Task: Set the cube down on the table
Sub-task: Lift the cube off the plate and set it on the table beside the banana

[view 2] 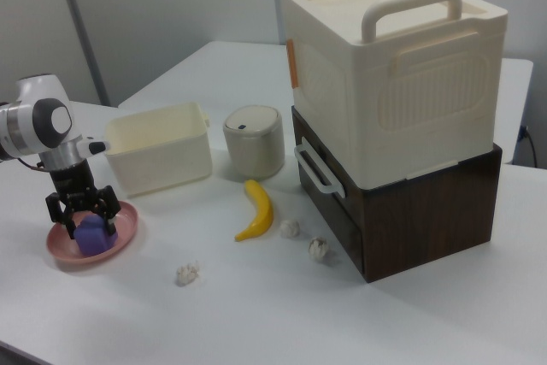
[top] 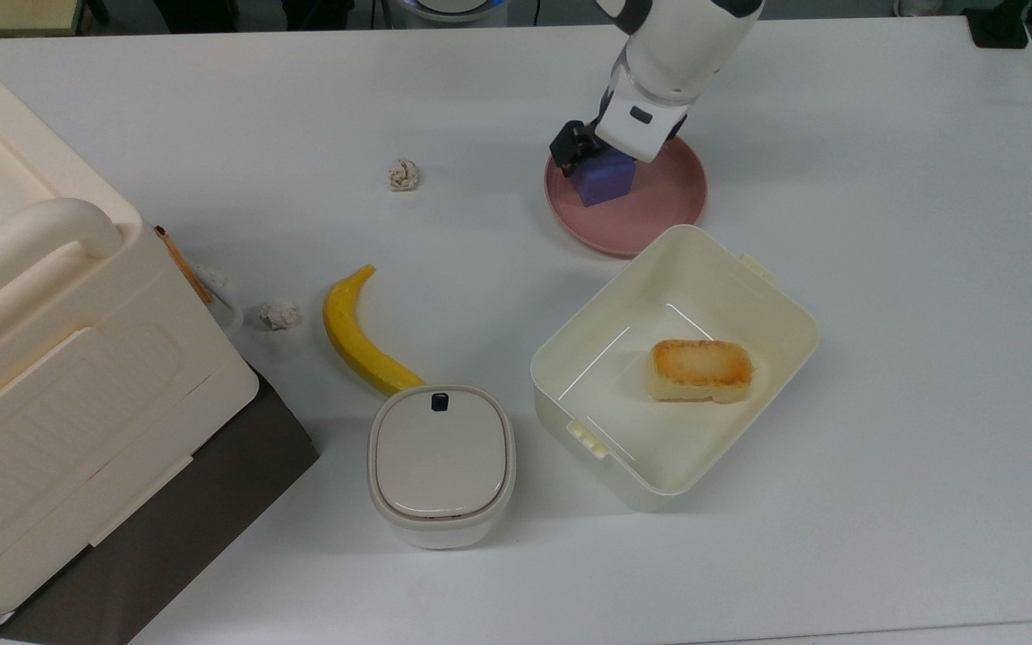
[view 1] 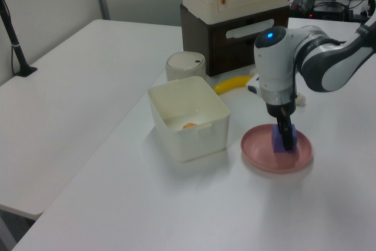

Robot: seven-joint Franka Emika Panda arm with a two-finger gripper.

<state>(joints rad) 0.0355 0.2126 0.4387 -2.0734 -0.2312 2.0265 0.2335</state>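
1. Top view: the small matte blue-purple cube (top: 606, 179) sits on the round pink plate (top: 659, 210), toward the top view's left half of it. The plate rests on the large white table (top: 910, 313). The black two-finger gripper (top: 595, 161) of the white arm is down over the cube, with one dark finger (top: 570, 146) against the cube's upper-left side; the arm's white body covers the other finger. Below the plate stands an open cream plastic box (top: 776, 313) with a toasted yellow-brown bread piece (top: 700, 369) inside. A curved yellow banana (top: 356, 333), a round-cornered lidded beige canister (top: 441, 464), three small crumpled paper balls (top: 402, 174) and a big cream carrying case (top: 41, 358) on a dark brown base lie toward the top view's left.

2. Left view: the gripper (view 1: 286, 139) points straight down onto the cube (view 1: 277, 142), which stands on the plate (view 1: 261, 154); a black finger (view 1: 287, 136) runs down the cube's near face.

3. Right view: the gripper (view 2: 84, 218) straddles the cube (view 2: 91, 236), its jaws spread to either side of the block, a finger (view 2: 108, 208) beside each flank. Whether they are already pressing the cube cannot be told. The cube rests on the plate (view 2: 124, 232).
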